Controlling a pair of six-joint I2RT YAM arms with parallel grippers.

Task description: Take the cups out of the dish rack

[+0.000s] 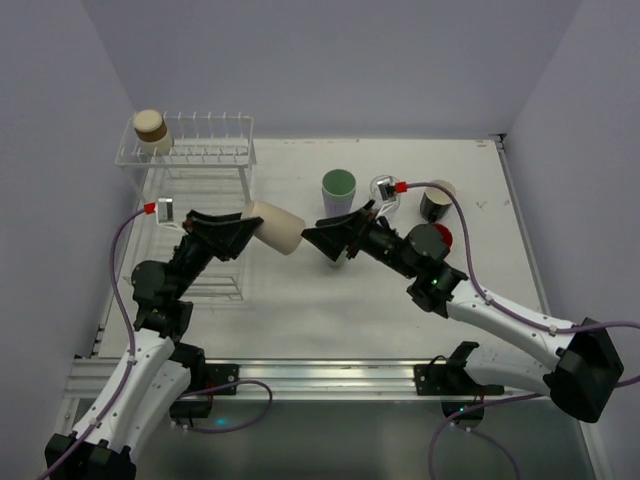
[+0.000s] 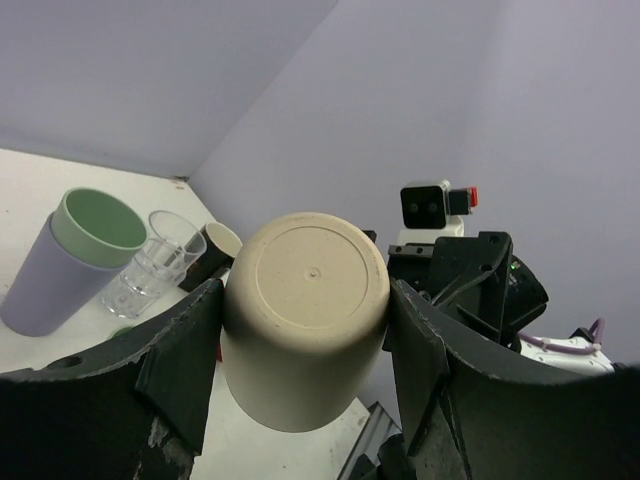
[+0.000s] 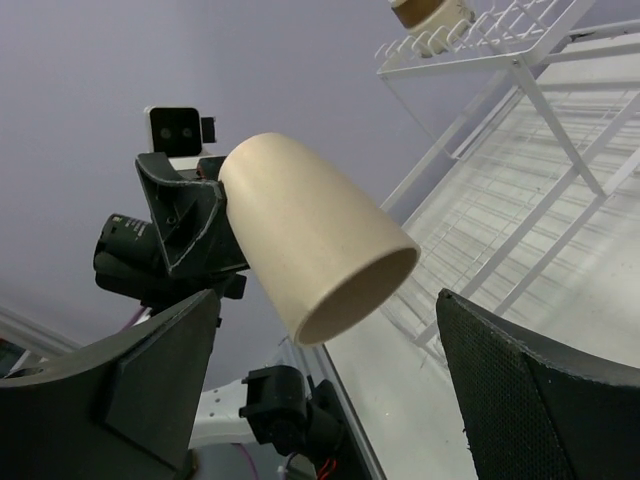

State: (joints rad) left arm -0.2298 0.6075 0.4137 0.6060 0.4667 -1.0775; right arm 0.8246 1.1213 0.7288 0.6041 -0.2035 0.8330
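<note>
My left gripper (image 1: 255, 226) is shut on a beige cup (image 1: 277, 228), held on its side above the table with its open mouth toward the right arm. The left wrist view shows the cup's base (image 2: 305, 305) clamped between both fingers. My right gripper (image 1: 320, 238) faces it, open, its fingers (image 3: 130, 390) apart from the cup (image 3: 310, 240), whose rim lies between them. The white dish rack (image 1: 215, 150) stands at the back left. A tan-brown cup (image 1: 150, 125) sits on its raised shelf.
Behind the right arm, several cups stand on the table: a purple one with a green inside (image 1: 338, 190), a clear glass (image 1: 385, 190), a black one (image 1: 437, 203) and a red one (image 1: 441, 238). The rack's flat grid (image 1: 205, 230) lies under the left arm.
</note>
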